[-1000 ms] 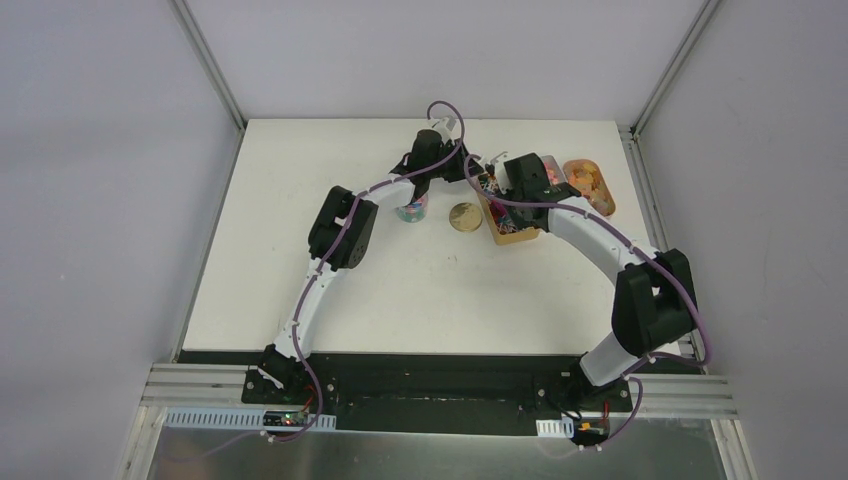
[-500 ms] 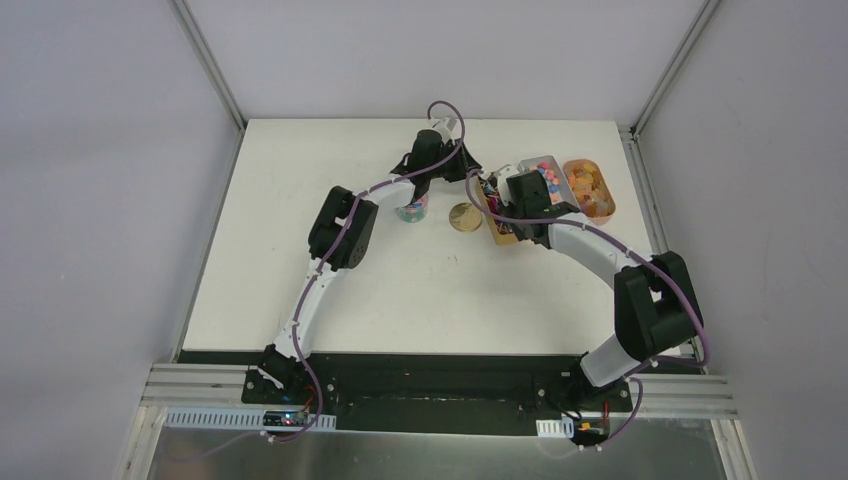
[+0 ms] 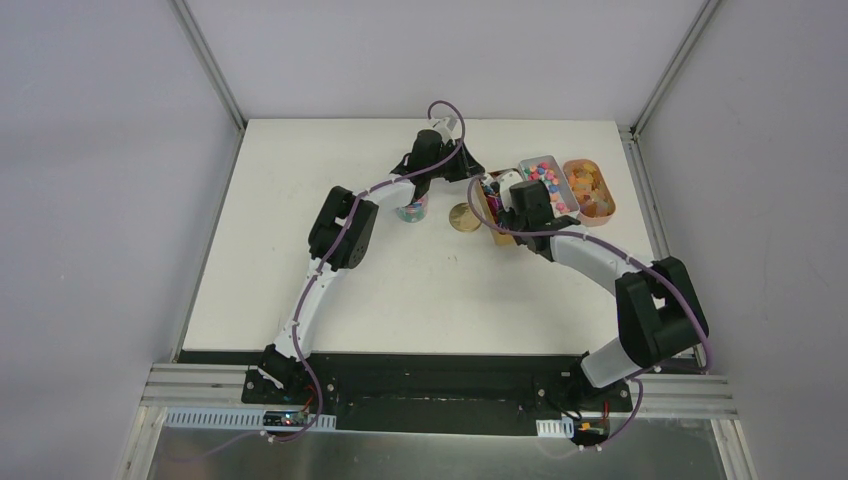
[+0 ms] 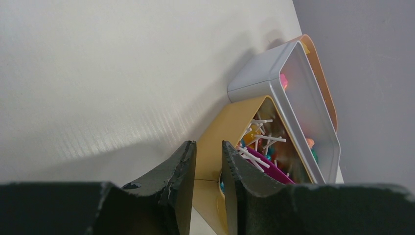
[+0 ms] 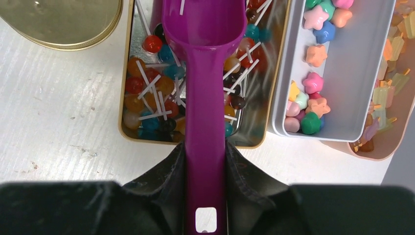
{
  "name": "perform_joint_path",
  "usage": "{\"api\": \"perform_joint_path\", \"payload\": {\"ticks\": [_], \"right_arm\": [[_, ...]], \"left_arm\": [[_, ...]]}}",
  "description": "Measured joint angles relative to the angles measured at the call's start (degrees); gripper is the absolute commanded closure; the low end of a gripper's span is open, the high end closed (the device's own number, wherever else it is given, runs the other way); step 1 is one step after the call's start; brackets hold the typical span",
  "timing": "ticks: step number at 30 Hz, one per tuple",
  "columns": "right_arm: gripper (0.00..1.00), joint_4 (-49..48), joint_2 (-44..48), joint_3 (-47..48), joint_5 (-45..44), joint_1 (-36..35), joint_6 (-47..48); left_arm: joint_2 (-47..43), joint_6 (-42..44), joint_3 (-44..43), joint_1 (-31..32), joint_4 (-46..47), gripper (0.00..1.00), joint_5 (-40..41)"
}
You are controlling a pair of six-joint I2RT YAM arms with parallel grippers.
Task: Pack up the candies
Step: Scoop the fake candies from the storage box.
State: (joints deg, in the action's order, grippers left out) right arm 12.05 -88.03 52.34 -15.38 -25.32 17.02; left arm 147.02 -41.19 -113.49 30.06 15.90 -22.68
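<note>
While tight on scoop [image 5: 204,73], right pincer [image 5: 203,152] over lollipop tin [image 4: 220,132], left pincer [image 4: 208,149] narrow on its wall; candies [image 5: 313,81] in grey tray [image 5: 352,98].

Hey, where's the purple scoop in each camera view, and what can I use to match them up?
Top external: scoop, a mostly hidden purple sliver at centre back.
Left wrist: scoop at lower right, in the gold tray.
Right wrist: scoop down the centre, gripped by the right tool.
Shared landmark: the grey tray, in all three views.
</note>
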Motion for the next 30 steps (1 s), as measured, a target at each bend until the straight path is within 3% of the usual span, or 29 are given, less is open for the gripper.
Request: {"api": "perform_joint_path", "payload": {"ticks": [30], "right_arm": [[1.0, -15.43, 4.0, -10.86, 1.14, 1.09, -3.43]], "left_arm": [[0.0, -0.31, 0.0, -0.02, 0.52, 0.73, 0.07]]}}
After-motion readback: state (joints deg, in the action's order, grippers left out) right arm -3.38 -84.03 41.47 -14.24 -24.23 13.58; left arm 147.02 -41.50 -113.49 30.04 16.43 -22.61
